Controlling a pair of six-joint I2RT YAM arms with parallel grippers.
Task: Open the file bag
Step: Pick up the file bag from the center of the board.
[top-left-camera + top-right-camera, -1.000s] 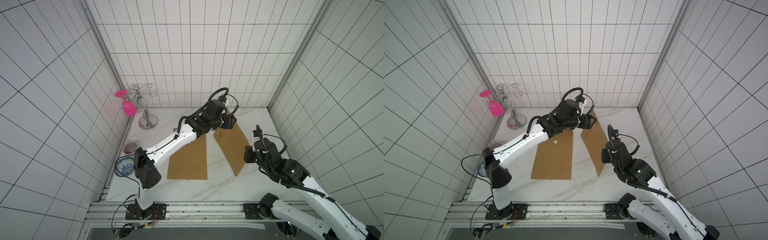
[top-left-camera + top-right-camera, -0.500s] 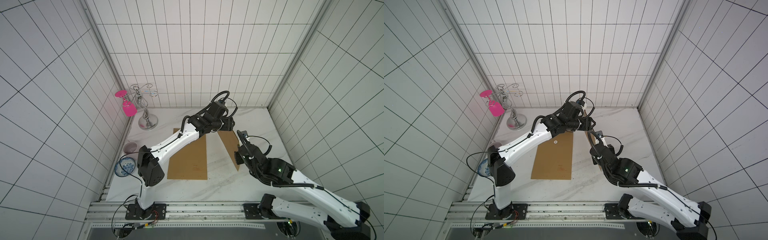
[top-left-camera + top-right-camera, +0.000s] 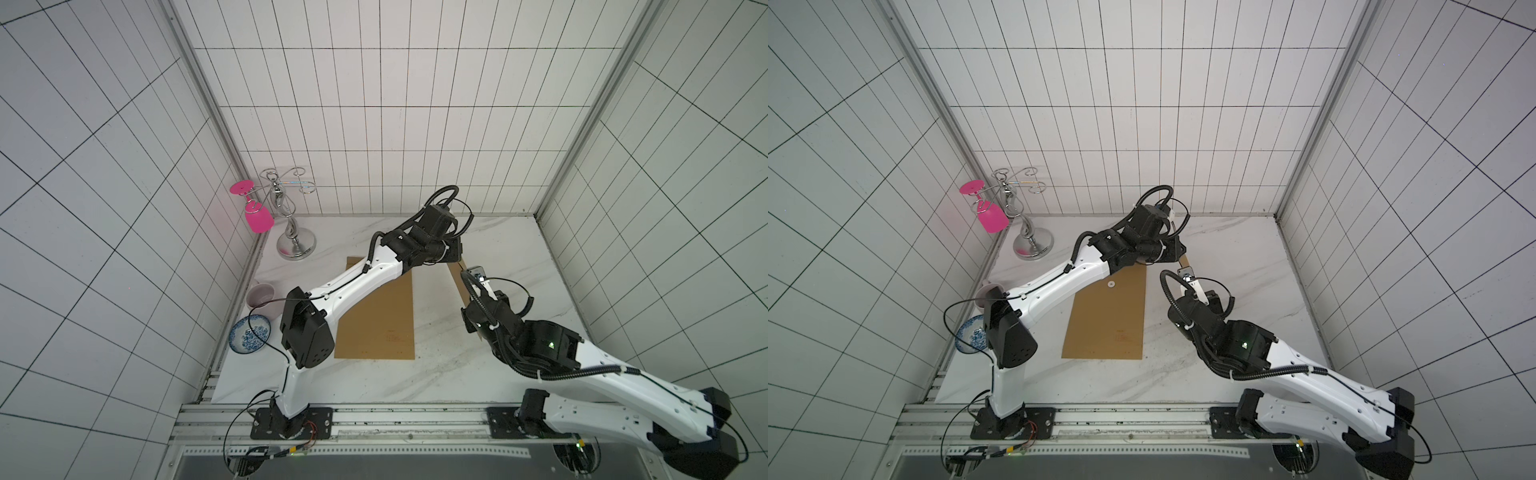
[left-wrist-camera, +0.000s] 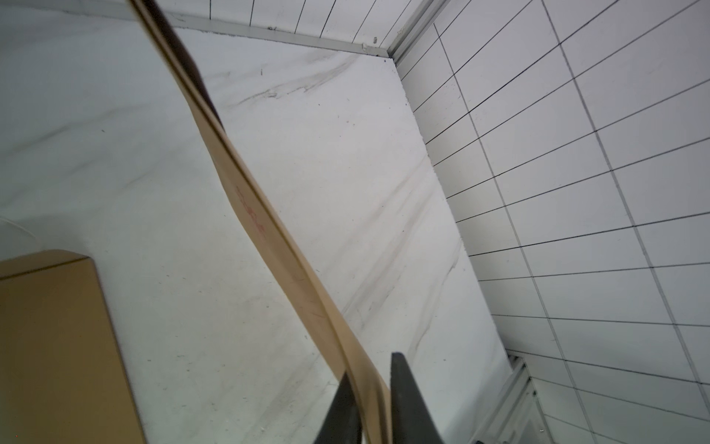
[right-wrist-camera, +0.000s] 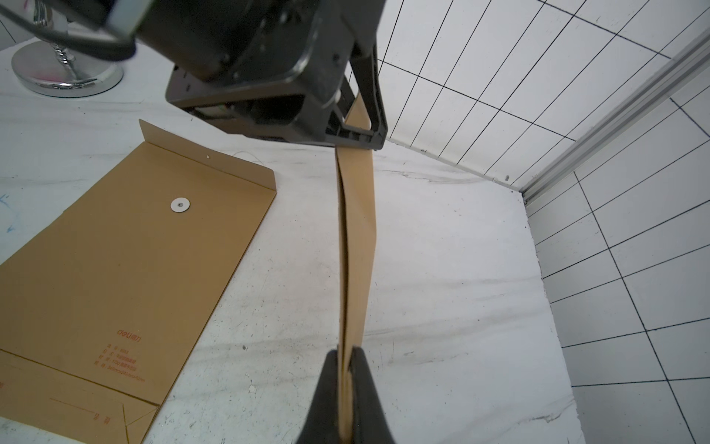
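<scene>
The file bag (image 5: pixel 355 250), brown kraft paper, is off the table and stretched nearly edge-on between the two arms, above the right half of the marble tabletop (image 3: pixel 415 374); both wrist views show its two layers slightly parted, with a thin dark slit between them. The right gripper (image 5: pixel 345 384) has its fingers pressed together on the end of the bag nearer the robot's base, and the left gripper (image 4: pixel 370 407) pinches the far end, paper sandwiched between its two dark fingers. In both top views only a short brown strip of the bag (image 3: pixel 458 279) shows between the two wrists. Just to its left, apart from it, a second file bag (image 3: pixel 382 320) lies flat on the table with its flap open at the far end, a white round fastener disc (image 5: pixel 179 205) near the flap, and red print near its lower end. Well to the left, by the tiled wall, stand a chrome glass rack (image 3: pixel 291 232) with a pink wine glass (image 3: pixel 258 218) hanging upside down, a greyish cup (image 3: pixel 262 297), and a blue-patterned bowl (image 3: pixel 250 334).
</scene>
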